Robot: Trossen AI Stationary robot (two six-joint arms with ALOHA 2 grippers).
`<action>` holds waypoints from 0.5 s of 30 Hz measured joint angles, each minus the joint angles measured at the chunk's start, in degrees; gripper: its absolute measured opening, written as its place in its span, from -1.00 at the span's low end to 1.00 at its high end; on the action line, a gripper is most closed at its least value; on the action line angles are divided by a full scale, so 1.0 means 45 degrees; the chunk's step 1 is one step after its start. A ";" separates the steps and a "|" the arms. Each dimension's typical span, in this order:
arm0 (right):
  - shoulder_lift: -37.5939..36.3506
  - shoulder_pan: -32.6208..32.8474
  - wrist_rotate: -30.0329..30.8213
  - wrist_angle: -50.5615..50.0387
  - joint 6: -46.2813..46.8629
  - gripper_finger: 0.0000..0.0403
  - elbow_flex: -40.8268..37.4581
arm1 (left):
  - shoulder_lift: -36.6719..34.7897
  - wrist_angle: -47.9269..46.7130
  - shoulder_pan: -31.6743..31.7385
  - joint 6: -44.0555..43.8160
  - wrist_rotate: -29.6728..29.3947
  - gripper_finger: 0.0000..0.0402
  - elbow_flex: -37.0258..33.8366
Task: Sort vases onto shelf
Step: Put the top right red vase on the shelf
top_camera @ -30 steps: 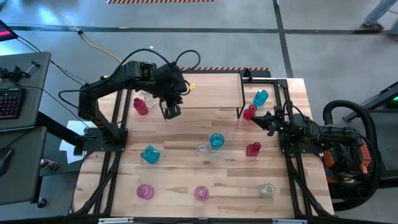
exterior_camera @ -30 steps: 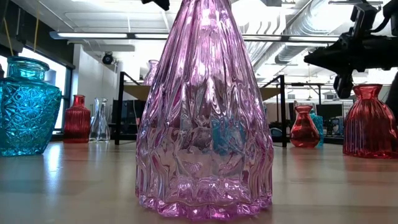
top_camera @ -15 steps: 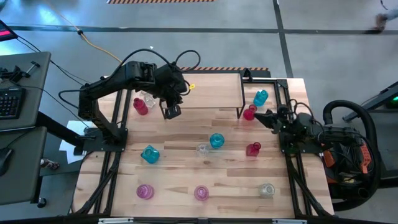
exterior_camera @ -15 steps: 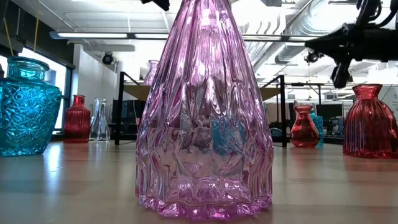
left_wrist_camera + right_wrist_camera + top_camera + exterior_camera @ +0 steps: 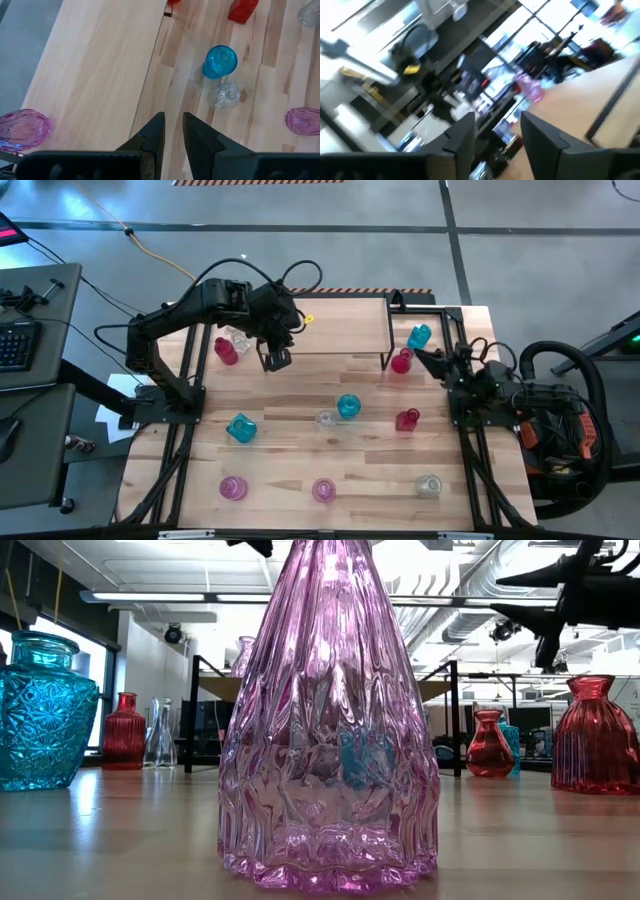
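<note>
two grippers are up in the air. the right gripper (image 5: 420, 356) has its fingers spread apart and empty, just beside a red vase (image 5: 401, 361) at the shelf (image 5: 340, 325) edge. the left gripper (image 5: 275, 360), nearly closed, holds nothing near the shelf's front.

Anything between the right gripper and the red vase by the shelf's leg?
Nothing: in the high view, only bare tabletop separates the open right gripper from the red vase beside the shelf.

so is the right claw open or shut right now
Open. In the low view the right claw shows two dark fingers spread with clear daylight between them, raised above the table with nothing held; the right wrist view shows the same gap.
</note>
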 joint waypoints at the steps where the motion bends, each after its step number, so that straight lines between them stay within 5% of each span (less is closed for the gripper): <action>1: 0.0016 -0.0006 0.0145 -0.0063 -0.0070 -0.26 0.0175 | 0.0000 0.0000 0.0000 0.0002 0.0005 -0.71 0.0000; 6: 0.0141 -0.0005 0.0006 -0.1276 -0.0879 -0.24 0.1692 | 0.0000 0.0028 0.0000 0.0000 0.0005 -0.71 0.0000; 15: 0.2645 -0.0005 0.1530 -0.9228 -0.0479 -0.24 0.6260 | 0.0000 0.0111 0.0000 0.0005 0.0005 -0.71 0.0000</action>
